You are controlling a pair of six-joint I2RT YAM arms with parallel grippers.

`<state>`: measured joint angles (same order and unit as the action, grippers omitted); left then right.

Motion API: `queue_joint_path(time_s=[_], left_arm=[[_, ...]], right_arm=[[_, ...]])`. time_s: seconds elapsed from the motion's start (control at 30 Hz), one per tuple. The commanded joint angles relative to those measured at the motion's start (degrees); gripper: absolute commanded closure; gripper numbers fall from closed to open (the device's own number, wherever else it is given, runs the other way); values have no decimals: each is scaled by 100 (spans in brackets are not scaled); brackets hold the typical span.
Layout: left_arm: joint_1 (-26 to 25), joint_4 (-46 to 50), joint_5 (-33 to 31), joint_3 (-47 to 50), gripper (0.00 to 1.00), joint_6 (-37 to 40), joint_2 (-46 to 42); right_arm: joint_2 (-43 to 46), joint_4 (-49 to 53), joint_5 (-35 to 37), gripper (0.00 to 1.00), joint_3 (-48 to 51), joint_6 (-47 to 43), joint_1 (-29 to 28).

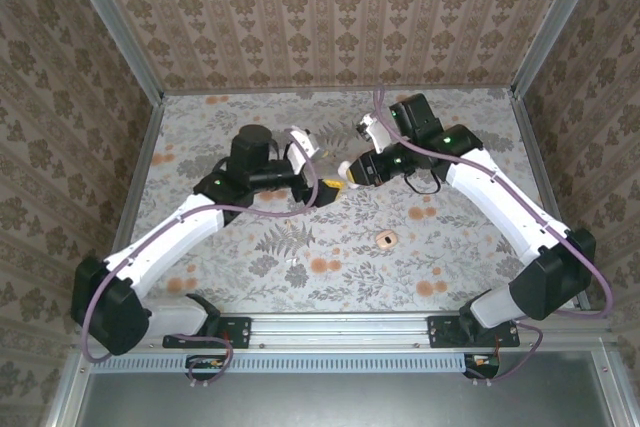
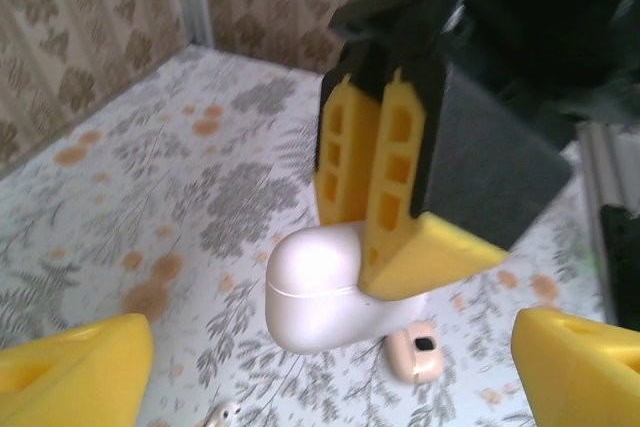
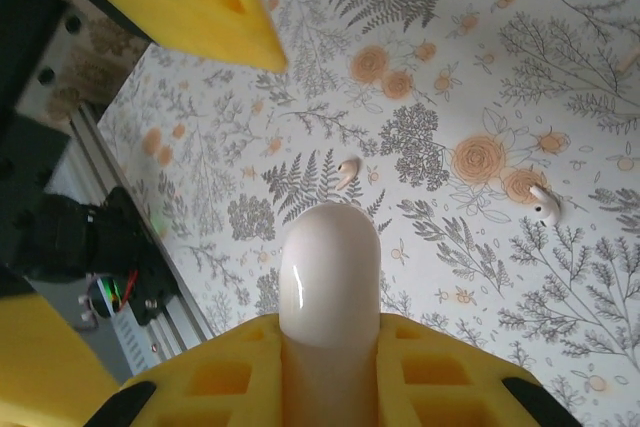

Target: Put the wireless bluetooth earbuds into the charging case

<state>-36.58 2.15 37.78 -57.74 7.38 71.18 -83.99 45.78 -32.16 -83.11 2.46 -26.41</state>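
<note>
Right jaws: clenched on case (image 3: pixel 330 277), held above worktop (image 3: pixel 480 67).
Left jaws: released, empty, facing case.
Buds (image 3: pixel 347 172): loose on worktop, below case.
Risk: glossy case slipping or twisting in pinch; lid seemingly shut.

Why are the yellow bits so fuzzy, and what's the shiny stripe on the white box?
Left wrist view: the left gripper sits too near the lens, so its yellow fingers blur. Right wrist view: the stripe is light glinting off the glossy charging case, while the flowery table behind it looks sharp. Top view: even light, no strong glare.
</note>
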Motion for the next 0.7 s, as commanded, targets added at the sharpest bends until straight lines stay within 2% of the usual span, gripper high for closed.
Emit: queue_joint_path(time_s=[0.0, 0.03, 0.1, 0.17, 0.27, 0.43, 0.67], left_arm=[[300, -93, 1547, -11, 12, 294, -343], [342, 18, 1802, 22, 13, 534, -428], [385, 344, 1852, 55, 12, 896, -578], [511, 487, 1986, 93, 12, 952, -623], [681, 384, 2336, 95, 14, 662, -526], [691, 714, 2688, -167, 17, 450, -66], [524, 487, 2733, -260, 22, 118, 338]], right_arm=[[-5, 666, -383, 100, -346, -997, 31], [19, 699, -482, 100, -378, -1128, 33], [67, 696, -688, 100, -386, -1320, 31], [116, 671, -902, 100, -364, -1511, 27], [256, 537, -1108, 98, -247, -1726, -16], [595, 90, -1338, 97, 46, -1801, -83], [688, -179, -1396, 96, 137, -1800, -224]])
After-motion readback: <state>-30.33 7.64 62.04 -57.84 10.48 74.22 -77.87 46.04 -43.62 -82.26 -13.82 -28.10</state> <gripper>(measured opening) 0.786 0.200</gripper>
